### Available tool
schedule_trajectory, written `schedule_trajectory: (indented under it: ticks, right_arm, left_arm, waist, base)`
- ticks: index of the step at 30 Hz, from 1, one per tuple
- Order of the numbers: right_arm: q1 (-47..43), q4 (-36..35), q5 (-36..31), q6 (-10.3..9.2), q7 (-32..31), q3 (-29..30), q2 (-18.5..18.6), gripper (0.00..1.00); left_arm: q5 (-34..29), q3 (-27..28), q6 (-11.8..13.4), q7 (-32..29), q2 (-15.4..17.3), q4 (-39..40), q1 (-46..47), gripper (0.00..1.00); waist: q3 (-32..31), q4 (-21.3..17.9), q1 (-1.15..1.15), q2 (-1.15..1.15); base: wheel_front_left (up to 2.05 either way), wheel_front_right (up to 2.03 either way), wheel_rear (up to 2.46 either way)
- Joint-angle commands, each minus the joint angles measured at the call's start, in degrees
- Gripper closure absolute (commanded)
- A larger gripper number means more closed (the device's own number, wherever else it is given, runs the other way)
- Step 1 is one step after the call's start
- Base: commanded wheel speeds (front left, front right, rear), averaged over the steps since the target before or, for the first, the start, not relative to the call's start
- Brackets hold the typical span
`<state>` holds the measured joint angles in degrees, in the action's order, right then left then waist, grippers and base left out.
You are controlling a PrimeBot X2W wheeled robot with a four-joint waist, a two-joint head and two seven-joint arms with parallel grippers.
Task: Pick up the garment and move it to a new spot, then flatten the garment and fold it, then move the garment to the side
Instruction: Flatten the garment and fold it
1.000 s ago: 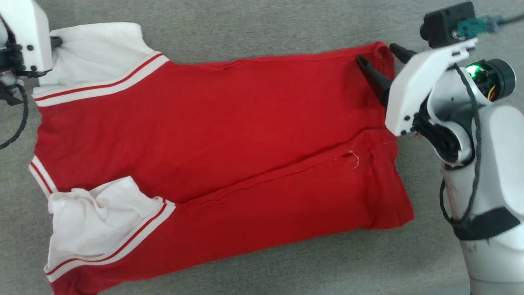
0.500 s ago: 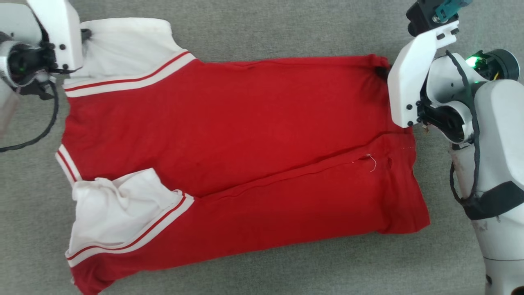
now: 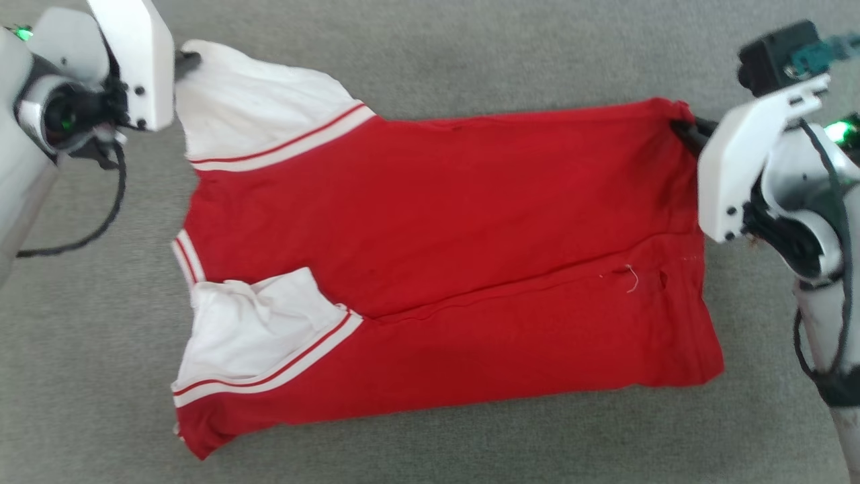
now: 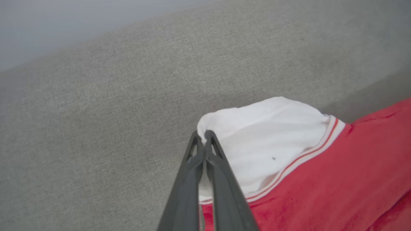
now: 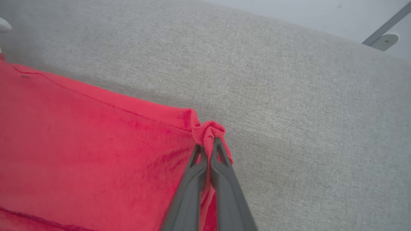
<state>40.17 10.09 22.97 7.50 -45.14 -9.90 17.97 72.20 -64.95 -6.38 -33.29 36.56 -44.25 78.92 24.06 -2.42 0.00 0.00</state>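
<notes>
**Both far corners of the garment are pinched; the fold is part-made and the move aside is still to come.**

Head view: you see the red garment (image 3: 437, 222) spread across the grey fabric surface (image 3: 470, 54). Its near long side seems turned over onto the body, with the near white sleeve (image 3: 255, 329) lying on top. I judge the flattening done and the folding about midway, with more folds and the shift to the side left to do. The left gripper (image 3: 188, 62) sits at the garment's far sleeve corner and the right gripper (image 3: 685, 129) at its far hem corner. Left wrist view: the two dark fingers are pressed together, with the tip of the far white sleeve (image 4: 263, 141) caught between them. Right wrist view: the fingers are clamped on a bunched hem corner (image 5: 207, 130) of the garment's red cloth.
</notes>
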Motion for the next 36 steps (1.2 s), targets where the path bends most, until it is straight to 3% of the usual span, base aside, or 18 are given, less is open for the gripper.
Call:
schedule_trajectory:
  ticks: [1, 8, 12, 23, 29, 31, 32, 33, 35, 36]
  right_arm:
    - [-1.5, -0.9, 0.5, -0.02, 0.6, 0.3, 0.5, 1.0]
    - [-8.5, -7.7, 1.8, -0.02, 2.3, 0.8, 3.8, 1.0]
    - [-13.2, -11.4, 2.7, -0.02, 1.2, 2.1, 4.5, 1.0]
    - [-26.8, -20.5, 7.0, -0.02, -4.3, 4.5, 5.9, 1.0]
    - [-30.2, -19.3, 6.4, -0.01, -5.1, 5.5, 4.5, 1.0]
    - [-30.6, -16.9, 6.0, -0.02, -5.0, 5.0, 3.3, 0.63]
    - [-30.5, -16.3, 5.8, -0.02, -5.1, 4.6, 3.2, 0.58]
    - [-30.3, -15.7, 5.9, -0.02, -4.8, 4.5, 2.7, 0.0]
    - [-30.0, -14.8, 5.6, -0.02, -4.4, 4.5, 2.4, 0.0]
    - [-29.8, -14.8, 6.0, -0.01, -4.5, 4.3, 2.2, 0.0]
  left_arm:
    - [0.6, -0.2, -0.1, 0.3, 0.6, 1.4, -1.2, 1.0]
    - [0.4, -0.8, 2.2, 0.2, 5.3, 13.5, -5.0, 1.0]
    - [0.9, -1.5, 6.2, -1.0, 9.4, 23.9, -8.3, 1.0]
    - [5.0, -3.9, 20.9, -4.0, 21.0, 51.9, -19.9, 1.0]
    - [6.2, -5.4, 23.5, -2.7, 21.8, 54.7, -25.7, 1.0]
    - [6.7, -6.2, 23.1, -1.5, 20.0, 52.0, -28.7, 1.0]
    - [6.6, -6.3, 22.8, -1.0, 19.4, 50.7, -29.4, 1.0]
    - [6.9, -6.2, 22.4, -0.1, 18.7, 49.4, -30.1, 0.88]
    - [7.4, -6.0, 21.6, 1.8, 17.6, 46.7, -31.2, 0.54]
    - [7.0, -5.9, 21.1, 2.8, 17.3, 45.7, -31.6, 0.2]
  waist:
    - [-1.5, 1.1, 0.0, 0.0]
    - [-4.5, 2.8, 0.0, 0.0]
    - [-6.2, 3.6, 0.0, 0.0]
    - [-9.0, 5.0, 0.0, 0.0]
    - [-9.3, 5.3, 0.0, 0.0]
    - [-9.4, 5.5, 0.0, 0.0]
    - [-9.5, 5.5, 0.0, 0.0]
    - [-9.7, 5.5, 0.0, 0.0]
    - [-9.9, 5.5, 0.0, 0.0]
    - [-10.1, 5.5, 0.0, 0.0]
  base:
    - [0.0, 0.0, 0.0]
    - [0.0, 0.0, 0.0]
    - [0.0, 0.0, 0.0]
    - [0.0, 0.0, 0.0]
    - [0.0, 0.0, 0.0]
    - [0.0, 0.0, 0.0]
    - [0.0, 0.0, 0.0]
    - [0.0, 0.0, 0.0]
    - [0.0, 0.0, 0.0]
    - [0.0, 0.0, 0.0]
